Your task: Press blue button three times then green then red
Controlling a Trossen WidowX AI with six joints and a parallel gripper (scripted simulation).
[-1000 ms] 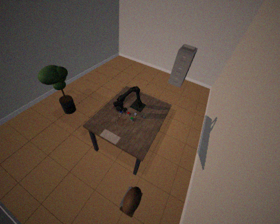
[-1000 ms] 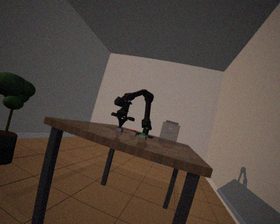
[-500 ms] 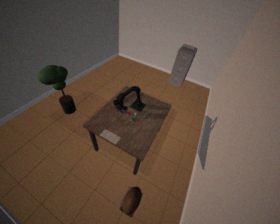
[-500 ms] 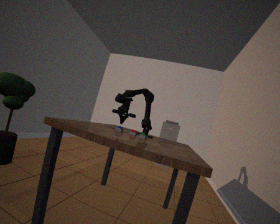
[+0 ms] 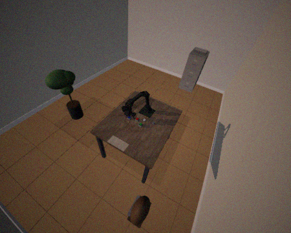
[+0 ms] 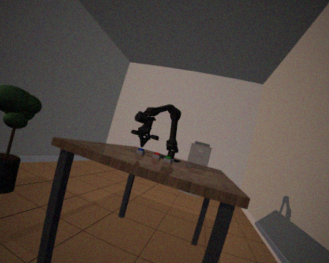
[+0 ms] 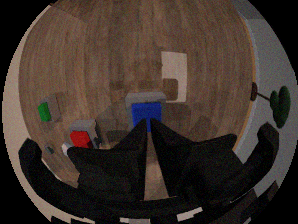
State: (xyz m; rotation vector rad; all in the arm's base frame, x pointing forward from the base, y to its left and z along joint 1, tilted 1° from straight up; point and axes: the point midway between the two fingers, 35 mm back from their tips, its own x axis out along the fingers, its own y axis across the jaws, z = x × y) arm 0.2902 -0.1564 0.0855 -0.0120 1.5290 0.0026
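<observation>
with the gripper [image 7: 149, 129] closed on nothing above the blue button [image 7: 147, 110], it should be driven straight down until bottomed out.

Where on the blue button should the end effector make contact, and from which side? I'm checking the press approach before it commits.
Not a grasp: press the flat top face of the blue button, coming straight down from above. The end effector is shut with nothing in it, so its joined tips make one blunt point, already lined up just over the cap. The red button sits off to the side.
</observation>
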